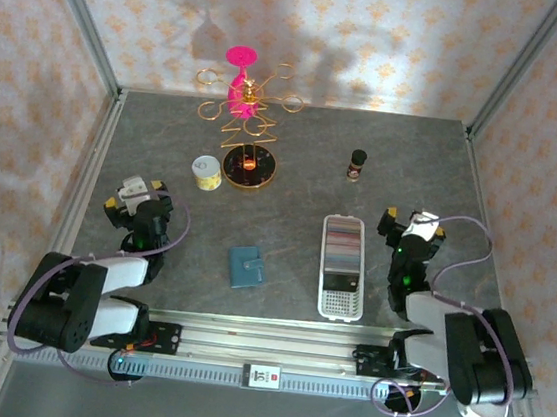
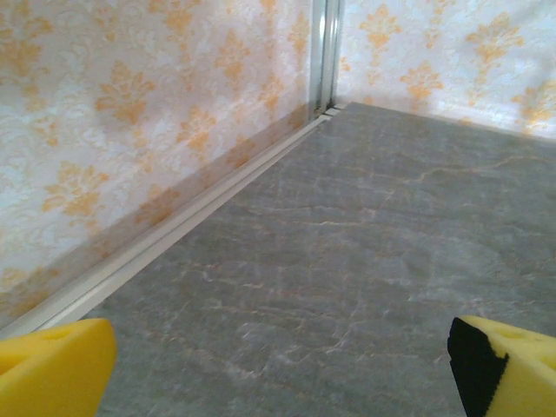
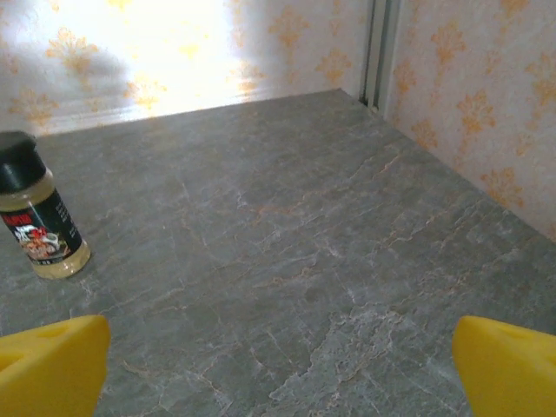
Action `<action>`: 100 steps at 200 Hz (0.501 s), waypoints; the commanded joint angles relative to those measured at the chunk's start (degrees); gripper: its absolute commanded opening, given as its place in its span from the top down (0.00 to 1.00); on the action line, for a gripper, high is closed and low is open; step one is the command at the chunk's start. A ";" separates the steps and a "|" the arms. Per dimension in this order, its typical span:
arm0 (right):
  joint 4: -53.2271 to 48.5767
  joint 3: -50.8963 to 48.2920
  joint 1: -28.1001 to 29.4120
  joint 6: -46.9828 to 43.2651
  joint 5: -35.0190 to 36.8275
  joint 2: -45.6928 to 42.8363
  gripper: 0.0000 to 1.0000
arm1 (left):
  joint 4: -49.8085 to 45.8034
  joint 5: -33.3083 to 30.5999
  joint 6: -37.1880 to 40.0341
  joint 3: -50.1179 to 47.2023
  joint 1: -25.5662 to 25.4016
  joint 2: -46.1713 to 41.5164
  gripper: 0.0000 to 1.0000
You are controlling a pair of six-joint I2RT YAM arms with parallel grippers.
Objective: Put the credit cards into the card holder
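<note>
Fingers spread wide on left hand (image 1: 137,195) and right hand (image 1: 412,227) (both empty), card holder (image 1: 246,266) between them.

A grey marbled table (image 1: 424,165) carries 5 things. The teal card holder (image 1: 246,267) lies flat near the front centre, with a long white slotted tray (image 1: 338,304) to its right. Farther back stand a dark-capped bottle (image 1: 357,164), a round tin (image 1: 206,172) and, just beside it, a gold wire stand (image 1: 250,167).
</note>
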 commanded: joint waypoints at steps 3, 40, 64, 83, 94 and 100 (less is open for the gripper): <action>11.32 1.14 -0.91 -1.18 -2.72 4.19 0.00 | 14.39 10.96 3.04 0.58 1.93 3.90 0.00; 20.85 2.05 -3.53 -0.04 -6.54 14.51 0.00 | 31.79 20.06 4.83 -0.52 3.84 16.90 0.00; 19.16 3.74 -5.56 1.90 -8.50 16.56 0.00 | 27.22 18.14 3.08 0.11 4.10 15.51 0.01; 16.83 5.14 -6.60 2.75 -9.63 17.02 0.00 | 25.00 17.99 2.77 0.69 4.03 14.86 0.01; 16.78 5.10 -6.90 2.95 -9.76 17.05 0.00 | 26.78 17.82 3.19 0.26 4.01 15.42 0.01; 16.88 5.16 -6.90 2.97 -9.76 17.04 0.00 | 28.07 17.56 3.46 0.01 3.77 15.85 0.01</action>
